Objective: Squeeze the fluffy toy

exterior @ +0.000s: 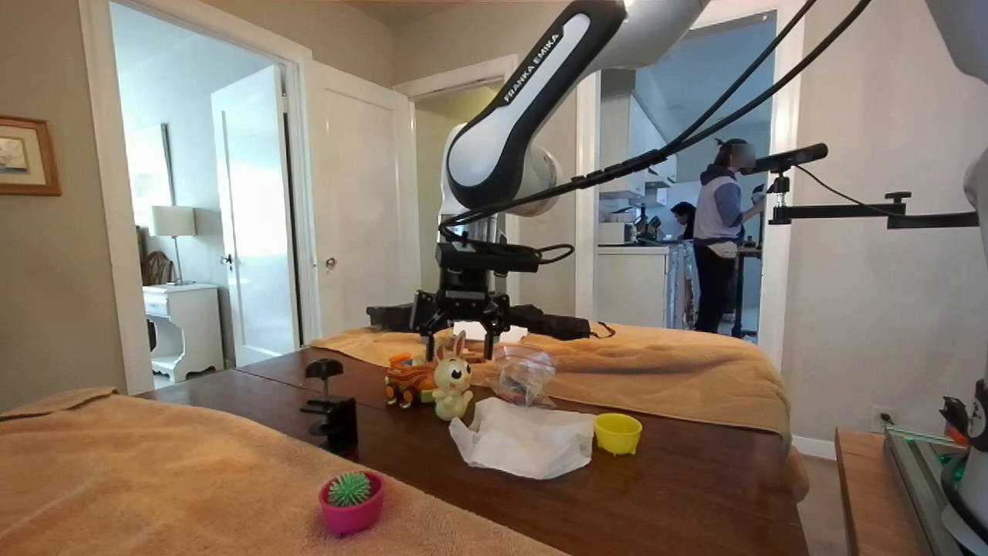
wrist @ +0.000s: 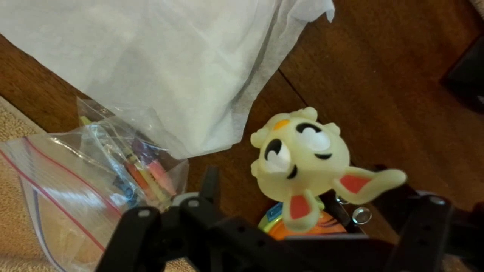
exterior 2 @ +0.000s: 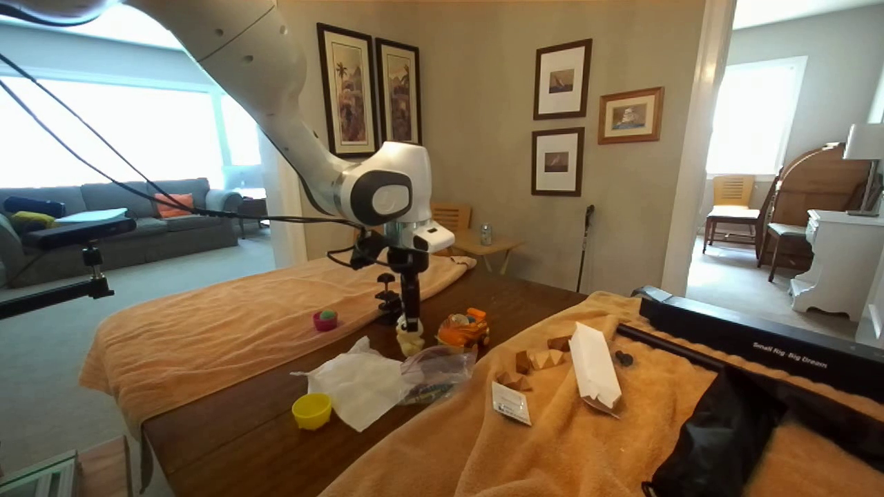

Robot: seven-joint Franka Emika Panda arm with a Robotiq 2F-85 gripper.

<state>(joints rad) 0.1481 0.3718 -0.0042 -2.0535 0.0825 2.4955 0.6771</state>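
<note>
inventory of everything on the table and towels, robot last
Smooth rabbit toy: one, cream, dark wooden table
Wheeled plastic toy: one, mainly orange, beside rabbit
Screw clamp: one, black, table
Thin crumpled sheet: one, white, table
Round bowl: one, yellow, table
Small pot: one, magenta, orange terry towel
Spiky ball: one, green, in pot
Faceted pieces: several, brown, other orange towel
Long lettered case, thin rod, soft bag, small lump: four, black, other towel
Long packet, small card: two, white, other towel
Plastic zip bag: one, clear, table and other towel
Slim sticks: several, mixed, in zip bag
Arm: one, white and black, overhead
Tool: one, black, near rabbit
</note>
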